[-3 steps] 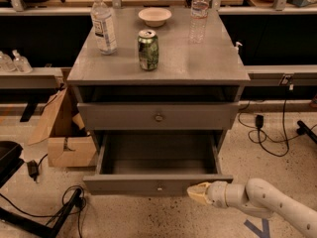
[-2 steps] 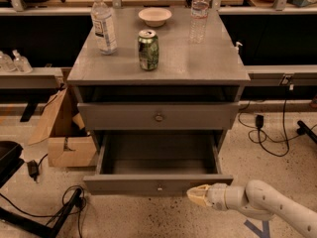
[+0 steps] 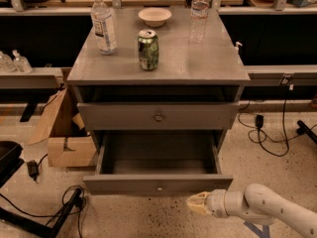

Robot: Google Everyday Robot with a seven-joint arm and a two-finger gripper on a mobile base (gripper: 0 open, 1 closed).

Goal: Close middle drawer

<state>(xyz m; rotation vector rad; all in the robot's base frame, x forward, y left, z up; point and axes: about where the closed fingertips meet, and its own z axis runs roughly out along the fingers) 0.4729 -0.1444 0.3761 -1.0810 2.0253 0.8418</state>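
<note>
The middle drawer (image 3: 158, 184) of the grey cabinet is pulled far out, showing its deep empty box and a flat front with a small round knob (image 3: 159, 187). My gripper (image 3: 197, 204), cream-tipped on a white arm, comes in from the lower right. It points left, just in front of and below the right part of the drawer front, not touching it. Its fingers look shut and hold nothing.
The drawer above (image 3: 158, 116) has a larger knob and sits nearly closed. On the cabinet top (image 3: 208, 58) stand two water bottles (image 3: 104, 24), a green can (image 3: 148, 49) and a bowl (image 3: 154, 16). A cardboard box (image 3: 67, 143) and cables (image 3: 64, 202) lie on the floor at left.
My gripper has shifted slightly lower in the view, away from the drawer front's bottom edge. The drawer has not moved.
</note>
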